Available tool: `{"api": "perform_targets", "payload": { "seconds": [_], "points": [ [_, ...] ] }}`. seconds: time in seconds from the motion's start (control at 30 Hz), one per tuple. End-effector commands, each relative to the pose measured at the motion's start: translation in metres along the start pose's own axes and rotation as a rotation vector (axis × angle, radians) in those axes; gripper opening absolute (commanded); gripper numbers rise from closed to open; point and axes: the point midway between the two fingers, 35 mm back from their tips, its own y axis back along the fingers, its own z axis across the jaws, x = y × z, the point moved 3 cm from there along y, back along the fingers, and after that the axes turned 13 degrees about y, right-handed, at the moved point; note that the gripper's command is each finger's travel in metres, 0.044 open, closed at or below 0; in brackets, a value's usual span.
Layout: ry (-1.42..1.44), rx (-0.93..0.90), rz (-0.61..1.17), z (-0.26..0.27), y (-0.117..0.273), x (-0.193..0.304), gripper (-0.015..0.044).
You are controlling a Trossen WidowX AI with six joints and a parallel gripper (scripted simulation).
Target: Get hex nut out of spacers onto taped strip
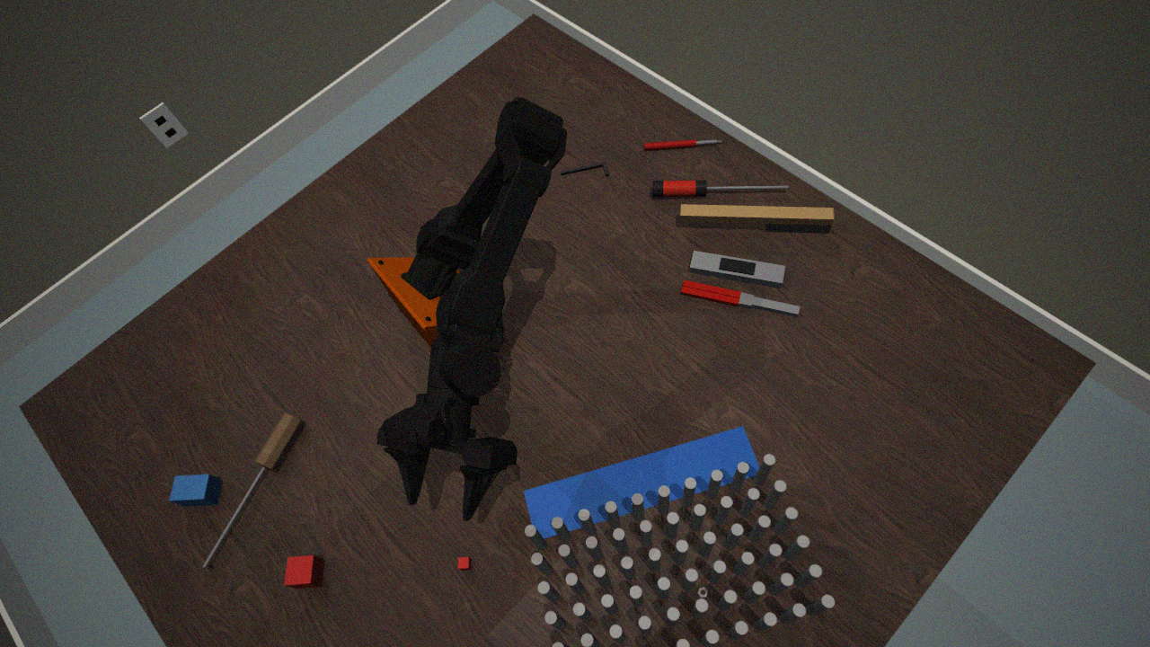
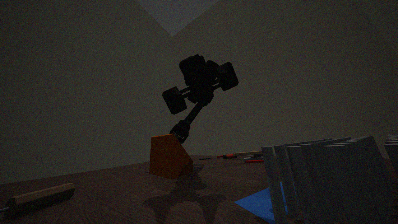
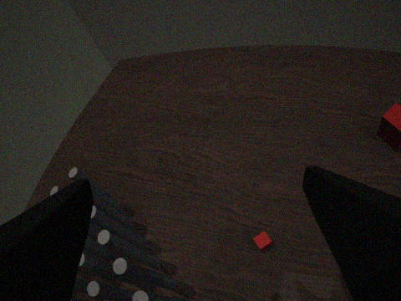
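Note:
My gripper (image 1: 440, 509) (image 2: 201, 88) (image 3: 200, 185) is open and empty, high above the table, left of the spacers. The small hex nut (image 1: 703, 592) lies deep among the standing metal spacers (image 1: 663, 583) (image 2: 334, 178) (image 3: 119, 266). The blue taped strip (image 1: 627, 474) (image 2: 256, 200) lies along the spacers' near row, with no nut on it. A black L-shaped hex key (image 1: 582, 169) (image 2: 205, 159) lies behind the arm. A wooden-handled tool (image 1: 278, 440) (image 2: 41, 194) with a long thin shaft lies at the left. A red-and-black screwdriver (image 1: 679, 188) and a small red screwdriver (image 1: 669, 145) lie at the upper right.
A wooden bar (image 1: 756, 212), a grey block with a dark window (image 1: 699, 261) and a red-handled flat tool (image 1: 712, 292) lie right of the arm. A blue block (image 1: 191, 487), a red cube (image 1: 298, 570) and a tiny red cube (image 1: 464, 562) (image 3: 262, 240) lie left of the spacers. The arm stands on an orange base (image 1: 402, 281) (image 2: 167, 156).

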Motion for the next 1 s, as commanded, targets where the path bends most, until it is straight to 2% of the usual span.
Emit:
{"api": "perform_targets", "payload": {
  "seconds": [0.0, 0.33, 0.73, 0.97],
  "points": [
    [-0.39, 0.135, 0.009, -0.064, -0.005, -0.023, 0.044],
    [-1.514, 0.438, -0.073, -0.226, 0.013, -0.038, 0.044],
    [-2.721, 0.742, -0.274, -0.36, 0.052, 0.011, 0.044],
    [-2.789, 0.761, -0.288, -0.366, 0.054, 0.016, 0.044]
  ]
}}
